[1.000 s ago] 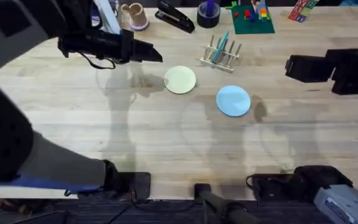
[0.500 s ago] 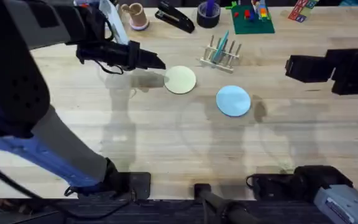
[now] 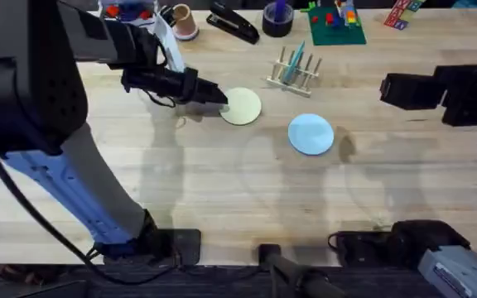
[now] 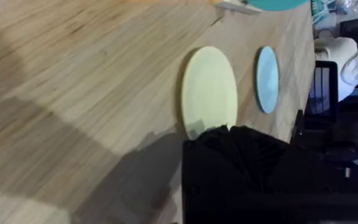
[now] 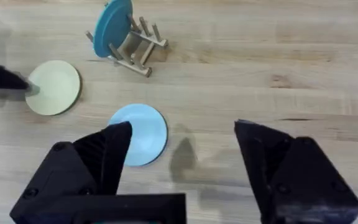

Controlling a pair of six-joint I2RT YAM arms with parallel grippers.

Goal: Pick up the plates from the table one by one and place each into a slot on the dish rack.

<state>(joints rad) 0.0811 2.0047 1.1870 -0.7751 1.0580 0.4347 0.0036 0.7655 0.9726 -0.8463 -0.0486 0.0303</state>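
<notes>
Overhead: the left gripper (image 3: 219, 97) meets the cream plate's (image 3: 243, 107) edge, mid-bench toward the far edge; its fingers' state unclear. Right wrist: the right gripper's (image 5: 182, 163) fingers spread wide above the blue plate (image 5: 138, 134); a teal plate (image 5: 112, 26) stands in the dish rack (image 5: 135, 50).

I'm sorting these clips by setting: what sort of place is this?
Probably a lab or office workbench, not a kitchen: a wood table holding a stapler and tape roll beside a dish rack.

At the overhead frame's centre, a pale cream round plate (image 3: 241, 107) is set left of a light blue round plate (image 3: 310, 134); a wooden peg dish rack (image 3: 295, 70) is placed above them.
</notes>
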